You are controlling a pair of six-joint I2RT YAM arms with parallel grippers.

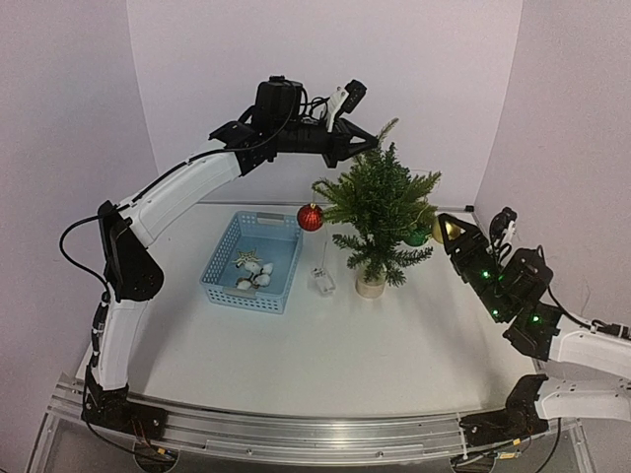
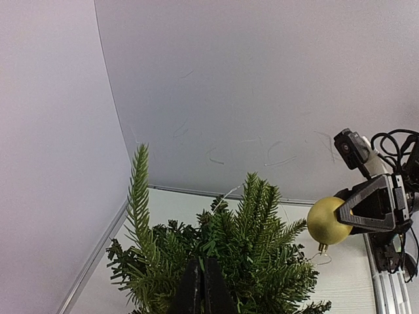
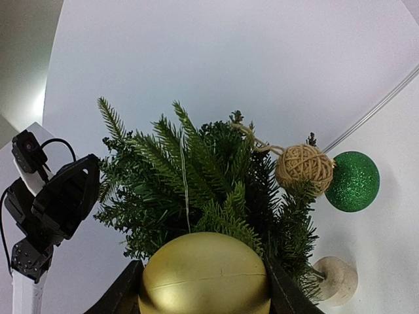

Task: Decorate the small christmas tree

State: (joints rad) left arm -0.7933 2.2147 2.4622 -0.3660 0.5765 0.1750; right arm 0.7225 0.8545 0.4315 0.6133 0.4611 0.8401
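I have the small christmas tree (image 1: 378, 212), a dark green needle fir on a round pale wooden base, standing upright on the white table (image 1: 394, 345). My left gripper (image 1: 363, 148) sits at the tree's tip, jaws pressed almost together among the top needles. I cannot tell whether they pinch anything. My right gripper (image 1: 449, 232), just right of the tree, clamps a smooth gold ball ornament (image 3: 204, 275). A red glitter bauble (image 1: 311, 217) hangs on the tree's left side. A tan twine ball (image 3: 302, 167) and a green glitter bauble (image 3: 352, 181) hang on its right. A blue plastic basket (image 1: 219, 254) lies left of the tree.
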